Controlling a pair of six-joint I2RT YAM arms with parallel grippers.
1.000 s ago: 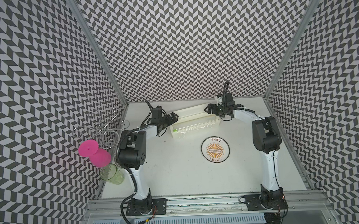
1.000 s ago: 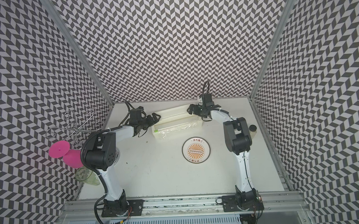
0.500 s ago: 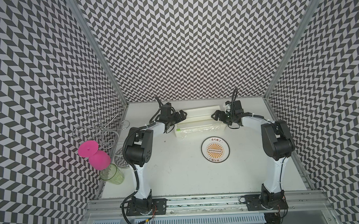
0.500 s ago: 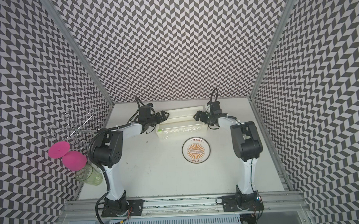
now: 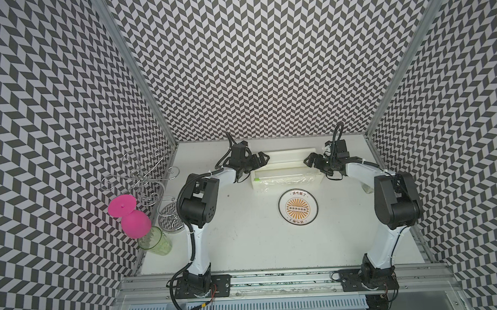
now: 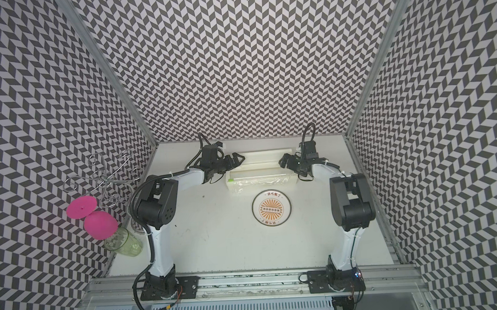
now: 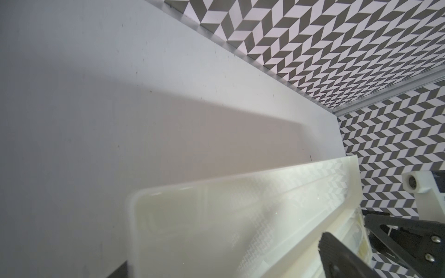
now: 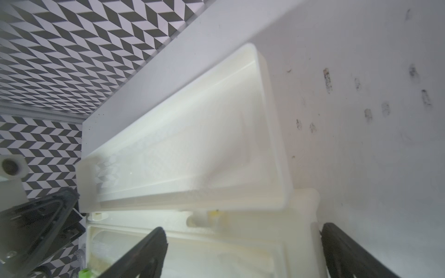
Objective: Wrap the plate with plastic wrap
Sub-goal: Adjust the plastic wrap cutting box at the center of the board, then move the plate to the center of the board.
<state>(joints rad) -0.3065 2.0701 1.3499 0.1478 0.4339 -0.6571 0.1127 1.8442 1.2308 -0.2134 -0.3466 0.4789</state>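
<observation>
The plate (image 5: 298,206) (image 6: 271,208), white with an orange sunburst centre, lies flat and bare on the table. Just behind it is the cream wrap box (image 5: 285,175) (image 6: 261,179), its lid (image 5: 287,157) (image 7: 240,204) (image 8: 192,134) tipped open toward the back wall. Crinkly plastic wrap (image 5: 286,183) shows along the box's front. My left gripper (image 5: 264,159) (image 6: 238,159) (image 7: 226,269) is open at the box's left end, astride the lid's corner. My right gripper (image 5: 309,161) (image 6: 283,161) (image 8: 240,255) is open astride the right end, nothing pinched. A green tab (image 8: 85,273) sits at the left end.
By the left wall are a wire rack (image 5: 141,177), two pink silicone pieces (image 5: 129,214), a green glass (image 5: 154,241) and a patterned glass disc (image 5: 171,219). A small pale object (image 5: 367,188) sits behind the right arm's elbow. Walls close in on three sides.
The box has shifted right and toward the plate and now lies square to it instead of tilted. Both arms moved with it, elbows swinging right. Both grippers stay open.
</observation>
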